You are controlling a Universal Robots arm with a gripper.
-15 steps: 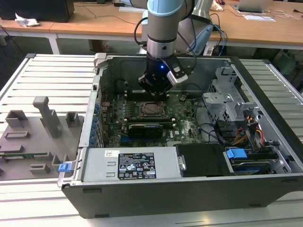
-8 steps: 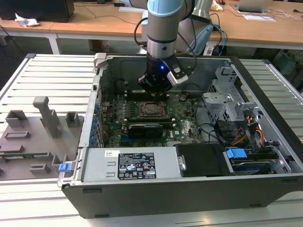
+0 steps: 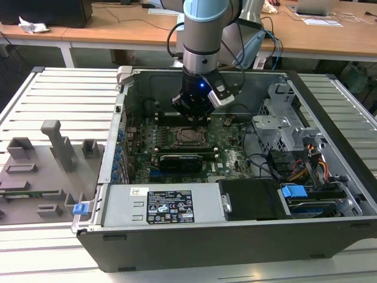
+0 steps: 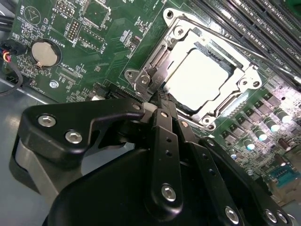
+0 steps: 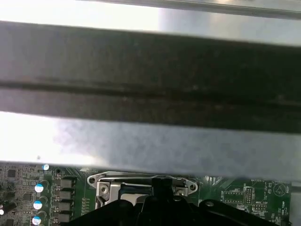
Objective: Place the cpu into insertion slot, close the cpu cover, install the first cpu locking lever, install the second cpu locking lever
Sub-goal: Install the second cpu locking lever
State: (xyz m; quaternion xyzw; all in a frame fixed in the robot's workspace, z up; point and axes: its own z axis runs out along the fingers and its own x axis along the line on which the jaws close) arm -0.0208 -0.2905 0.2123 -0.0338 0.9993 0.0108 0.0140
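Note:
The cpu (image 4: 197,80) lies flat in the insertion slot (image 3: 189,137) on the green board, its pale silver top showing. The cpu cover (image 4: 181,33), a dull metal frame, lies down around it. A thin locking lever (image 4: 263,56) runs along the socket's far side. My gripper (image 4: 160,99) is shut, its black fingers pressed together, with the tips at the socket's corner by the cover's edge. In the exterior view the gripper (image 3: 197,121) hangs straight down over the socket inside the case. In the first wrist view the gripper (image 5: 162,181) stands in front of the socket frame (image 5: 108,186).
Long black memory slots (image 4: 254,23) and a coin battery (image 4: 45,52) flank the socket. A black card (image 3: 185,159), the labelled power supply (image 3: 168,206), a drive cage (image 3: 288,124) and loose cables crowd the case. A grey fixture tray (image 3: 53,159) lies at the exterior view's left.

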